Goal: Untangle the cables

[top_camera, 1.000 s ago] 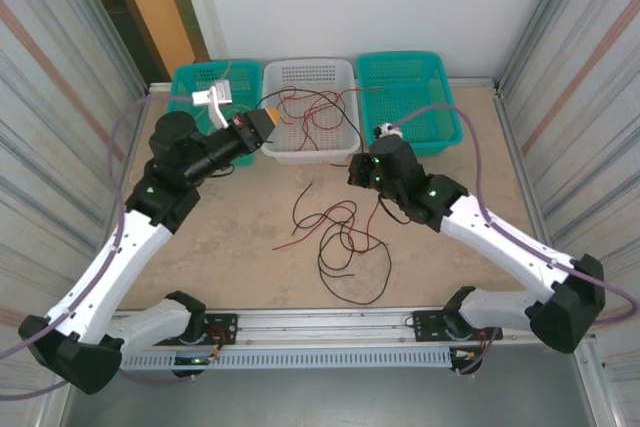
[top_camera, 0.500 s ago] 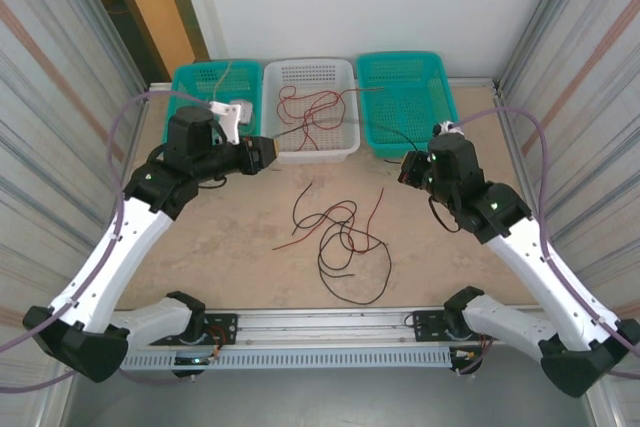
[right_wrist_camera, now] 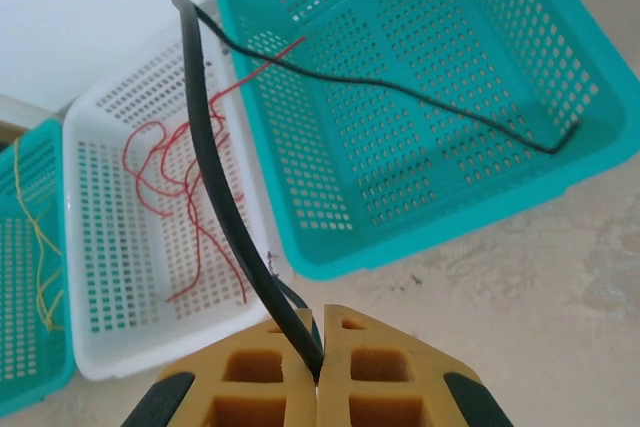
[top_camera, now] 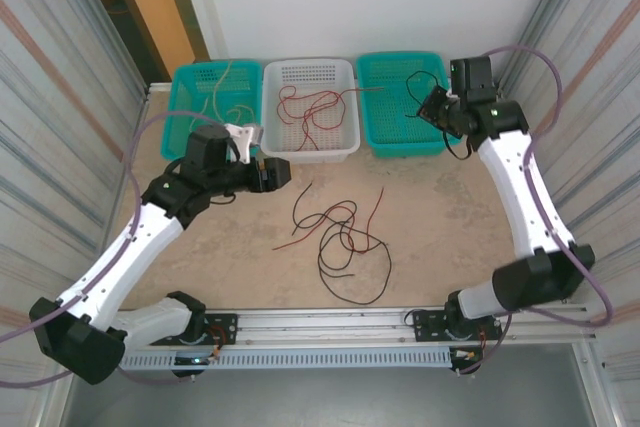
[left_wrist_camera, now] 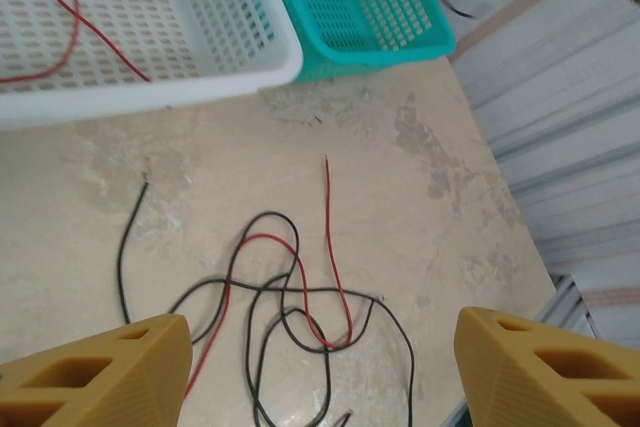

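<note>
A tangle of red and black cables [top_camera: 338, 239] lies on the table's middle, also below my left gripper's camera as the same tangle [left_wrist_camera: 290, 292]. My left gripper [top_camera: 276, 175] hovers in front of the white basket [top_camera: 345, 152], open, its yellow fingers [left_wrist_camera: 100, 372] wide apart with nothing between them. My right gripper [top_camera: 433, 107] is over the right teal basket [top_camera: 400, 142], shut on a black cable [right_wrist_camera: 215, 177] that arcs up and trails into that basket. Red cables [top_camera: 308, 107] lie in the white basket. Yellow cables [top_camera: 222, 97] lie in the left teal basket [top_camera: 182, 77].
Three baskets stand in a row along the back wall. Corrugated metal walls close both sides. A metal rail [top_camera: 320, 327] with both arm bases runs along the near edge. Bare table surrounds the tangle.
My right arm has swung back and right, carrying the black cable from over the white basket to the right teal basket. My left gripper has opened and come down in front of the white basket.
</note>
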{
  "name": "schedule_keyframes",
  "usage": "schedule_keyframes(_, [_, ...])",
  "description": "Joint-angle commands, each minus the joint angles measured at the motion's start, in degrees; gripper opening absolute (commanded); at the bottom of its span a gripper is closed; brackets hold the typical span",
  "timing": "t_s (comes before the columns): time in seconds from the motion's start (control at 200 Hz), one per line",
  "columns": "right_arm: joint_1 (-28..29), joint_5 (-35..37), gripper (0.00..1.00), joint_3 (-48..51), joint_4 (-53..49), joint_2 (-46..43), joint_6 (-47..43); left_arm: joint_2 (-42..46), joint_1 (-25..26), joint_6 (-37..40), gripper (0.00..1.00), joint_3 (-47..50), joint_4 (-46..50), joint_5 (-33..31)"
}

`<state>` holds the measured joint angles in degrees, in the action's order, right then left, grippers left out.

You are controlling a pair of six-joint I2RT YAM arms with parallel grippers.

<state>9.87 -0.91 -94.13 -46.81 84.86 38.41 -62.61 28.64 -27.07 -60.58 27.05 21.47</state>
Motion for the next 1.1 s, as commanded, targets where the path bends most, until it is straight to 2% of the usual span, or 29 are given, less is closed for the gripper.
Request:
schedule_keyframes(0.0, [-2.55,-4.10,0.00,-5.44,0.22,5.24,-1.06,2.19,2.12,-1.36,0.71,0.97,-2.91,-0.60])
schedule_keyframes(0.08, [-4.09,-4.75,0.00,-8.83,-0.28,10.29,-1.15,2.35,3.29,-1.23,0.70,1.23,-2.56,-1.76])
schedule_keyframes(0.215, [-5.20,-5.24,0.39,-11.93,-4.26,17.71,-2.44,3.33,4.05,-0.33,0.70,1.09,-0.75,-3.03])
schedule_keyframes(0.266, [-4.84,-4.55,0.46,-10.56,-5.63,17.57,-2.79,3.96,4.05,0.04,0.70,1.18,-0.31,-3.26])
schedule_keyframes(0.456, [1.08,0.42,0.53,10.05,-1.52,3.27,-2.69,4.57,4.14,1.39,0.71,1.29,0.76,-3.56])
schedule_keyframes(0.596, [11.23,3.82,0.61,27.72,-1.55,-6.78,-0.05,1.94,4.29,0.45,0.68,1.56,-1.15,-2.26])
schedule_keyframes(0.697, [17.73,2.26,0.61,37.07,-2.44,-10.30,4.76,-0.53,4.90,0.26,0.66,0.27,-2.07,-1.11])
schedule_keyframes(0.877, [30.03,2.13,0.58,46.72,-3.76,-14.69,12.96,-2.49,6.02,-0.64,0.63,0.25,-5.04,-1.12])
schedule_keyframes(0.967, [30.99,-0.36,0.52,50.80,-1.50,-14.07,14.34,-2.86,6.07,-1.32,0.63,0.55,-6.67,-0.73])
schedule_keyframes(1.092, [31.00,-2.43,0.43,52.77,1.75,-8.92,14.76,-2.90,6.07,-1.21,0.62,0.02,-6.41,-0.73])
